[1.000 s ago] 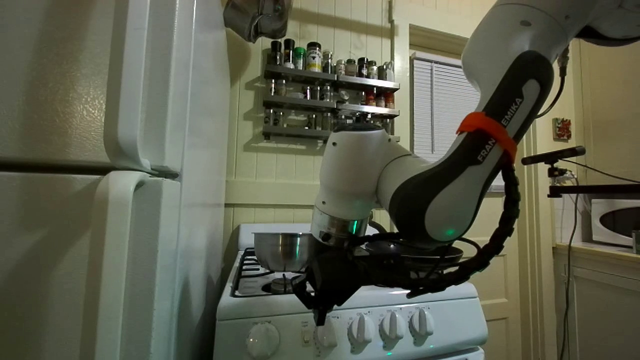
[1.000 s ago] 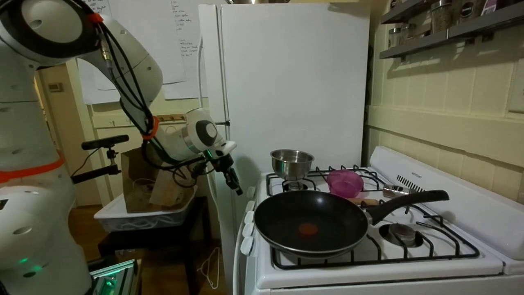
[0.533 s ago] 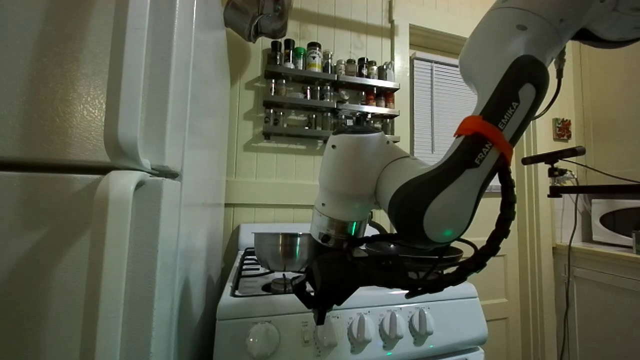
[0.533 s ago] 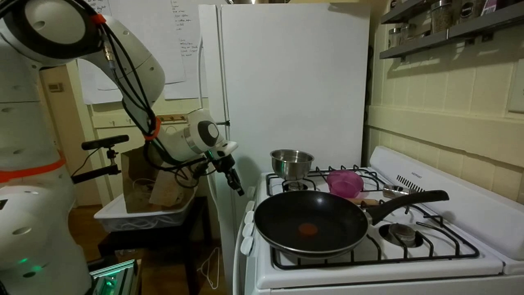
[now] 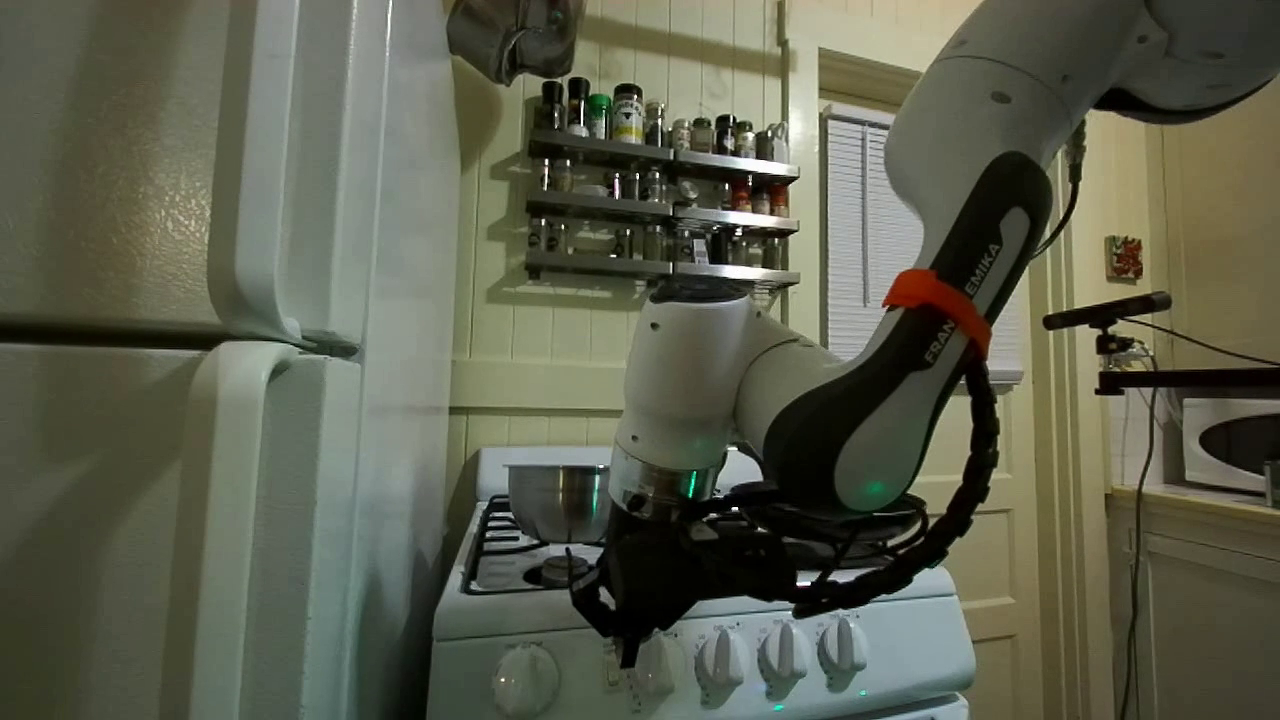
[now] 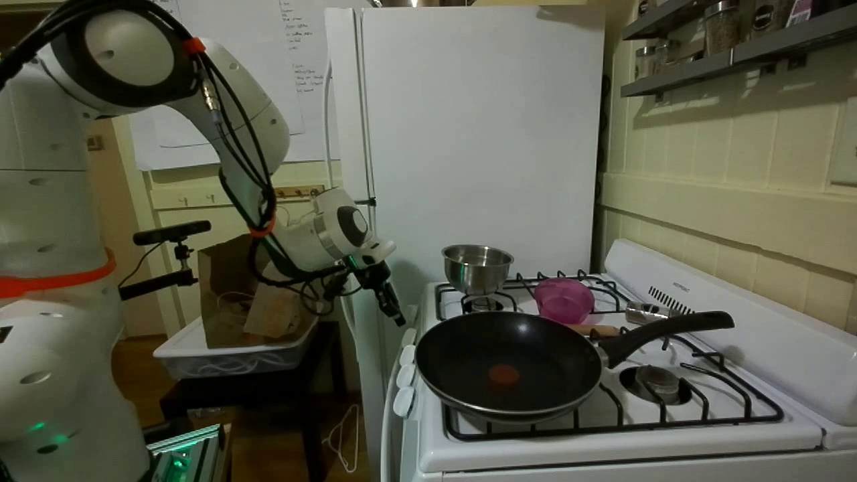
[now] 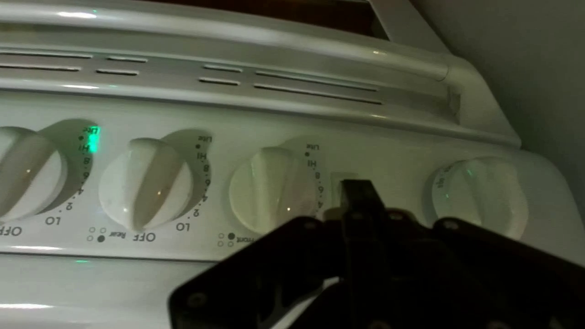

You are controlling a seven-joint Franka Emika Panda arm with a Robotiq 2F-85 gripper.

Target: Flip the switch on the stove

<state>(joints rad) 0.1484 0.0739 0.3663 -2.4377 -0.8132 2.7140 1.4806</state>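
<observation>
The stove is a white range, seen in both exterior views [image 5: 530,622] [image 6: 776,355]. Its small pale switch [image 5: 611,672] sits on the front panel between the large left knob [image 5: 526,682] and the row of burner knobs [image 5: 722,657]. In the wrist view the switch [image 7: 337,180] is mostly hidden behind my fingertips. My gripper [image 7: 358,192] is shut with nothing seen between its fingers. In the exterior views its tip [image 5: 628,655] [image 6: 400,320] is in front of the panel, close beside the switch. I cannot tell whether it touches.
A steel pot [image 6: 477,268], a black frying pan [image 6: 535,361] and a pink bowl [image 6: 564,299] stand on the stovetop. A tall white refrigerator [image 6: 482,134] stands beside the stove. In the wrist view a burner knob [image 7: 269,192] and the large knob [image 7: 484,201] flank the fingers.
My arm has moved lower and closer to the stove. In an exterior view the gripper tip has shifted slightly left and down, towards the switch. The gripper stays shut.
</observation>
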